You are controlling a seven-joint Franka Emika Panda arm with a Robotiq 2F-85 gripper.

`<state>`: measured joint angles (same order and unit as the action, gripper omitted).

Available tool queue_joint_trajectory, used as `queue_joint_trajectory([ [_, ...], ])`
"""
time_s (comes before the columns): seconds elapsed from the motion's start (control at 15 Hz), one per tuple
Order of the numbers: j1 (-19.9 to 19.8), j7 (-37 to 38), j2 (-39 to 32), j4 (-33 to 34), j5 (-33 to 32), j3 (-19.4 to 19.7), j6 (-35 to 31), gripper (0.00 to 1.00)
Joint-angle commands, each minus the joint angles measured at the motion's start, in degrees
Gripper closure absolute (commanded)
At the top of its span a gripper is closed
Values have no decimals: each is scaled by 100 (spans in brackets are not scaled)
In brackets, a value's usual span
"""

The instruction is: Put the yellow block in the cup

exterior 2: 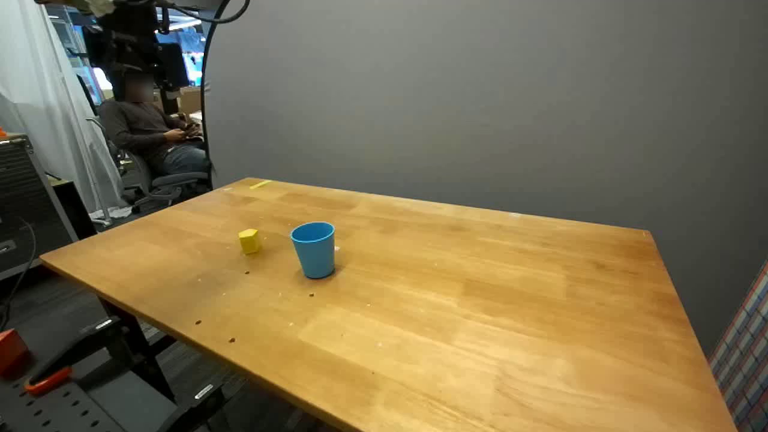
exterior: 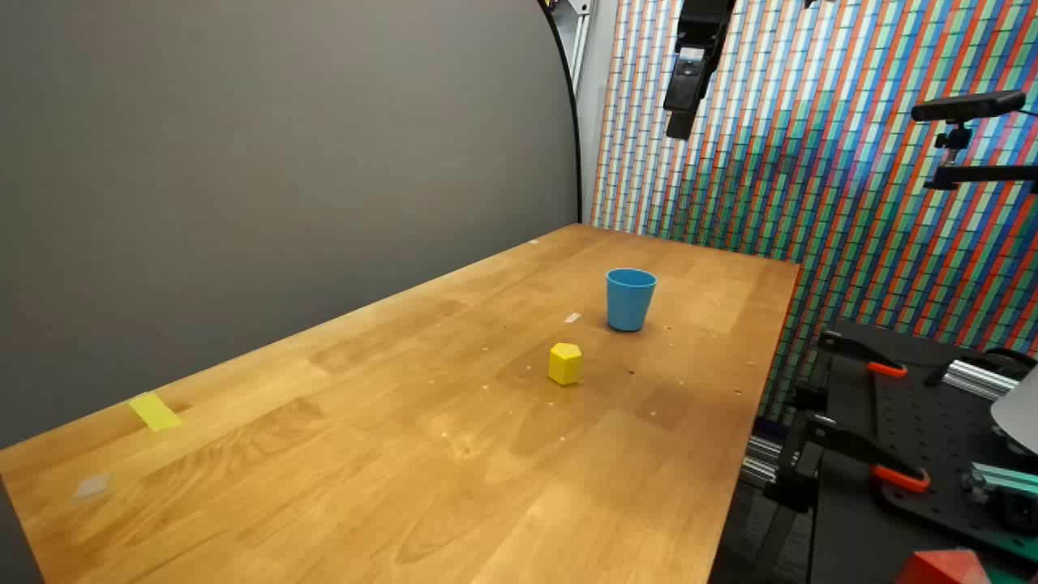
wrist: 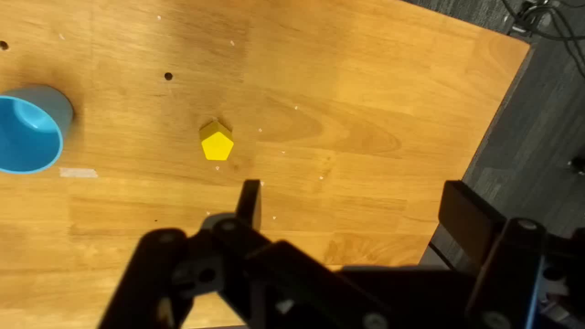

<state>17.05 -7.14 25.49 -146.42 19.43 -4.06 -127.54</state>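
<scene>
On the wooden worktop [exterior: 324,487], I'm seeing the yellow pentagonal block [exterior: 565,364] standing left of the blue cup [exterior: 628,307] in both exterior views, near but apart; above, the gripper [wrist: 354,204] is hanging with its jaws spread wide.

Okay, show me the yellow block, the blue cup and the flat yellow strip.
Yellow block [wrist: 217,145], in the wrist view, on its five-sided top face.
Blue cup [exterior: 628,303], in an exterior view, on its outer wall.
Yellow strip [exterior: 155,411], in an exterior view, on its flat face.
</scene>
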Motion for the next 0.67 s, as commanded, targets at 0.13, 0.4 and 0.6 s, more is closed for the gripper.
queue_joint_trajectory([
  [0.13,-84,-28,15,70,39,-78,24,0],
  [0.4,-348,635,-933,838,-432,-333,93,0],
  [0.6,-536,1227,-1857,1599,-1038,-560,282,0],
])
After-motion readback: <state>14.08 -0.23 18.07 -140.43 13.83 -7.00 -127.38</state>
